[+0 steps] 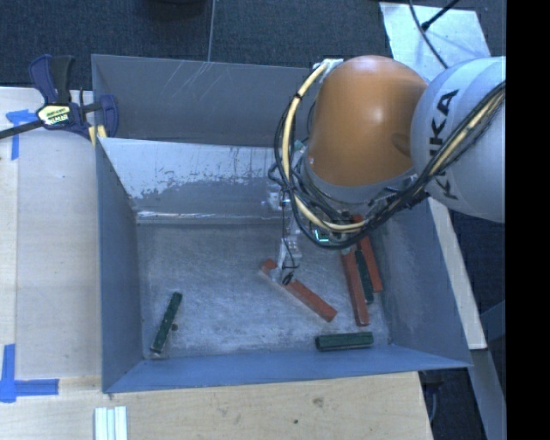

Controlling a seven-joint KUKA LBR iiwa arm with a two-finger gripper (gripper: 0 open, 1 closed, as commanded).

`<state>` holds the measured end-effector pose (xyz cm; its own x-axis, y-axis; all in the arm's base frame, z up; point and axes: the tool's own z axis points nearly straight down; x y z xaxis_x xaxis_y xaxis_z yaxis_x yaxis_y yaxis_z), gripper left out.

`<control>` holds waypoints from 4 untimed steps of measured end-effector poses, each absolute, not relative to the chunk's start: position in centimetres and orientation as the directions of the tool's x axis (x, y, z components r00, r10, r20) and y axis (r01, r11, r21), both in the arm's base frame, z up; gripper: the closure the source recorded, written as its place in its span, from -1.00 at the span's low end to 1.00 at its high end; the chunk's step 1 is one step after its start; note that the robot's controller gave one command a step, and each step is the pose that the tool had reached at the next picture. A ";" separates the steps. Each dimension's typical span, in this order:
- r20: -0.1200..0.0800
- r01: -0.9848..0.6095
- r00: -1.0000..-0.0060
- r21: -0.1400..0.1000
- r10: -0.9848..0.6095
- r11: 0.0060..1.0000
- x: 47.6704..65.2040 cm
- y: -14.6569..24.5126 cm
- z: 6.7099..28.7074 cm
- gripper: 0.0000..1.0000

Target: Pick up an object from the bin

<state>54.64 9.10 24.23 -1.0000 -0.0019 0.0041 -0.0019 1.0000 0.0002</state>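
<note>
The red-brown stick point(309, 301) lies flat near the middle of the bin floor, a little toward the right. It runs on a slant, with its upper left end nearer the back wall and its lower right end nearer the front. It is a thin, straight strip with flat faces and a dull surface. The gripper point(287, 273) stands down at the upper left end of this stick, touching it or just above it. Whether it is clenched or released, I cannot tell from here.

The bin point(116, 258) is of grey metal with sloping walls. Its floor is worn and speckled pale, and the back wall carries fine vertical scratches.

Just to the right of the stick, a few more thin sticks point(354, 292) lie close together, red-brown ones and a dark green one, nearly parallel. A short dark green bar point(344, 341) lies by the front wall. A dark green stick point(166, 324) lies well apart, in the front left corner.

Above the gripper is the round, smooth orange cover point(365, 120), with black and yellow cables point(292, 129) looped about it. Beyond the far rim the ground point(172, 26) is dark.
</note>
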 end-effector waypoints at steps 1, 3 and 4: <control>0.004 -0.184 -0.983 0.002 -0.184 0.983 52.9 21.8 6.6 -1.00; -0.006 -0.600 -0.800 0.000 -0.600 0.800 49.8 24.4 11.0 -1.00; 0.003 -0.790 -0.613 -0.004 -0.790 0.613 51.1 23.8 7.0 -1.00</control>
